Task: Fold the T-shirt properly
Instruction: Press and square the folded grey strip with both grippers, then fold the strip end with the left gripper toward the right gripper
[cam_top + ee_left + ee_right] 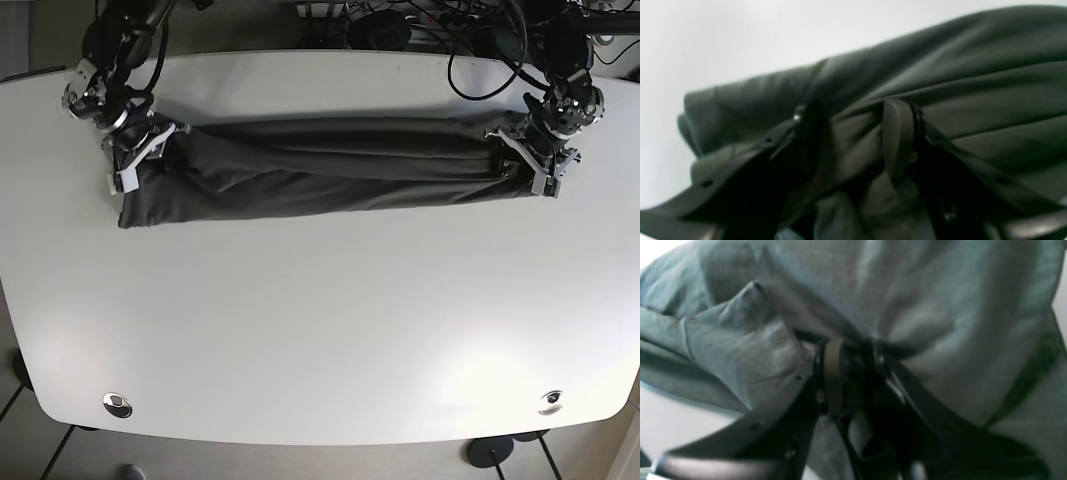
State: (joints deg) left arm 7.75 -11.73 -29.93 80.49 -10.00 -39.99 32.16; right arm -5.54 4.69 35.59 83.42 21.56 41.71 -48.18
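Across the far half of the white table (320, 330), the dark T-shirt (320, 165) lies stretched into a long, creased band running left to right. At the band's left end, the right gripper (140, 152) bears on the cloth's far corner; the right wrist view shows its 2 fingers (833, 373) drawn close together with a fold of fabric pinched between them, the shirt (923, 306) bunched around and filling nearly all that view. Behind this arm, the table's far left edge meets a grey floor. Along the middle of the band, several long ridges of cloth run parallel, and the near edge sags slightly toward the left corner. Beyond the far edge of the table, a tangle of black cables (420, 25) lies close to both arm bases. At the right end, the left gripper (535, 160) sits on the cloth; in the left wrist view its fingers (897, 133) stand a little apart with gathered shirt (973, 83) lying between them, not yet gripped. On the near corners of the table sit 2 small round metal fittings (117, 404).
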